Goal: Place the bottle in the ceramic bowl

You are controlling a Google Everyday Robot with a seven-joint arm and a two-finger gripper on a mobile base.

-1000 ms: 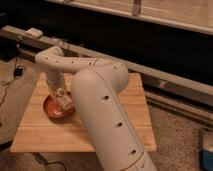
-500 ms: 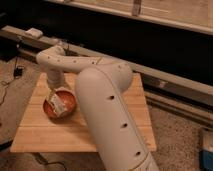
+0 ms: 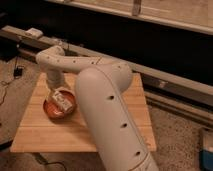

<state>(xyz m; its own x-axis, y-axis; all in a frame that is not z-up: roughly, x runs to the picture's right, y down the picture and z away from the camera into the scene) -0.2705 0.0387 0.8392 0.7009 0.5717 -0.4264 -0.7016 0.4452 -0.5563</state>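
Bottle (image 3: 62, 100) lying diagonally in ceramic bowl (image 3: 51, 111), gripper (image 3: 55, 94) above

Tool (image 3: 54, 93) above glossy glazed ceramic bowl (image 3: 50, 111) on matt wooden table (image 3: 50, 135).

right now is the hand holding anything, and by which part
Cannot be told. The hand is over the ceramic bowl, with the bottle lying just below it, but contact is not visible.
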